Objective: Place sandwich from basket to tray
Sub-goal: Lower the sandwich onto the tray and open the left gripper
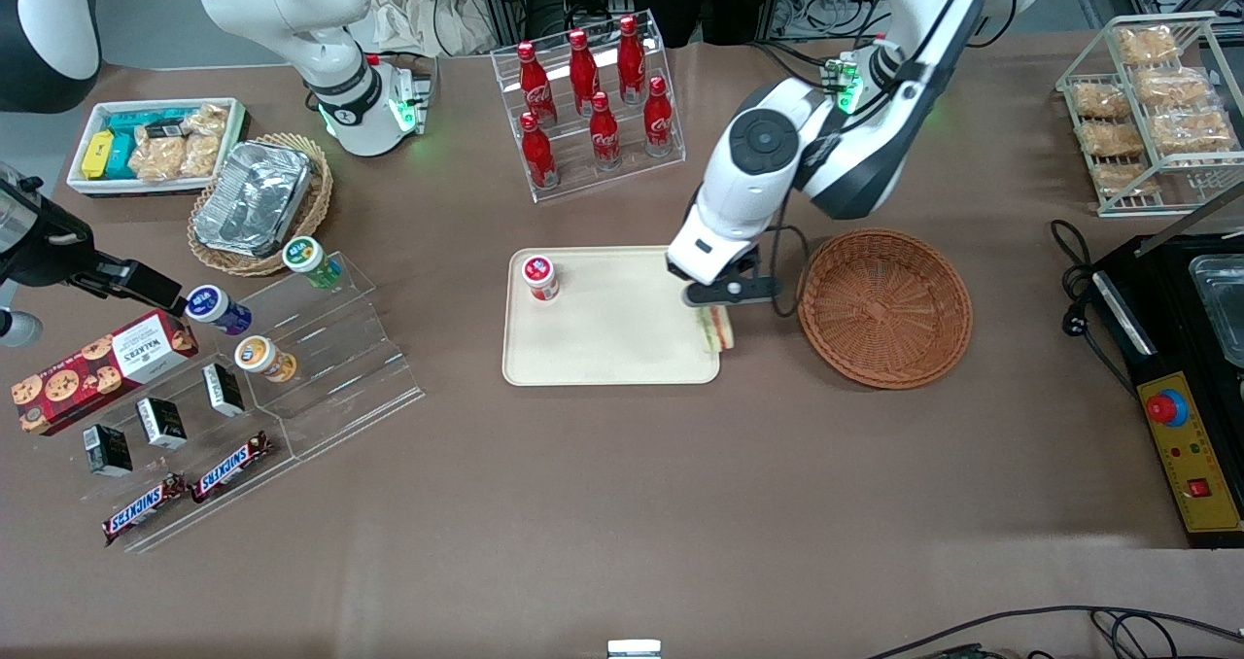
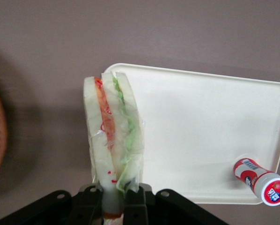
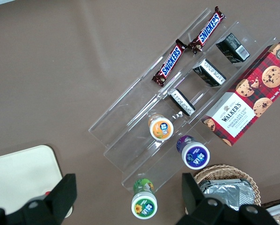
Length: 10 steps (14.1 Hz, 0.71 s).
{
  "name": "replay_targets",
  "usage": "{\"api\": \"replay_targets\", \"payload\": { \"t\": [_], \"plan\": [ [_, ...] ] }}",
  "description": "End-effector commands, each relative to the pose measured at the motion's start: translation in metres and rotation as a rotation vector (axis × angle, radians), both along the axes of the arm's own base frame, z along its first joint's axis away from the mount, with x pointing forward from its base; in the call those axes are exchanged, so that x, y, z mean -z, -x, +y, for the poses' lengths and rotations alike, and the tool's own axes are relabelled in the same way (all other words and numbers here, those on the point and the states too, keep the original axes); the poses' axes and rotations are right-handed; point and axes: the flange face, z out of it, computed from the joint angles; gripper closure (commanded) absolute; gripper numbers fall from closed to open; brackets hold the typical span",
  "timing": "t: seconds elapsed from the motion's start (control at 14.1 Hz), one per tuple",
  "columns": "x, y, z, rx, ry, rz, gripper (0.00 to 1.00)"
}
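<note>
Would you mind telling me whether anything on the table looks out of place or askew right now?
The small red-capped bottle stands upright on the tray. But the sandwich, held in the shut pincer, hangs at the tray's edge nearest the basket, partly over bare table rather than squarely over the tray.

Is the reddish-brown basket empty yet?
Empty: the basket shows bare weave. The sandwich hangs in the shut hand at the tray edge.

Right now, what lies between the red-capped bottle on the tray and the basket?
In the front view: bare tray, then the sandwich held in the gripper at the tray's edge.
</note>
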Motion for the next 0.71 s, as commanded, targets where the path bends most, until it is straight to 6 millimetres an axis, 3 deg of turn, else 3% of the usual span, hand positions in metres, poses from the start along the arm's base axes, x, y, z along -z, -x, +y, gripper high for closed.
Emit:
{"api": "replay_targets", "payload": {
  "t": [0.0,0.28,0.5,0.57,0.64],
  "plan": [
    [0.034,0.008,-0.014,0.082,-0.022,-0.056,1.0],
    [0.079,0.014,-0.02,0.141,-0.068,-0.04,1.0],
    [0.092,0.015,-0.02,0.153,-0.082,-0.029,1.0],
    [0.095,0.015,-0.02,0.152,-0.08,-0.026,0.95],
    [0.097,0.015,-0.02,0.153,-0.08,-0.026,0.55]
  ]
}}
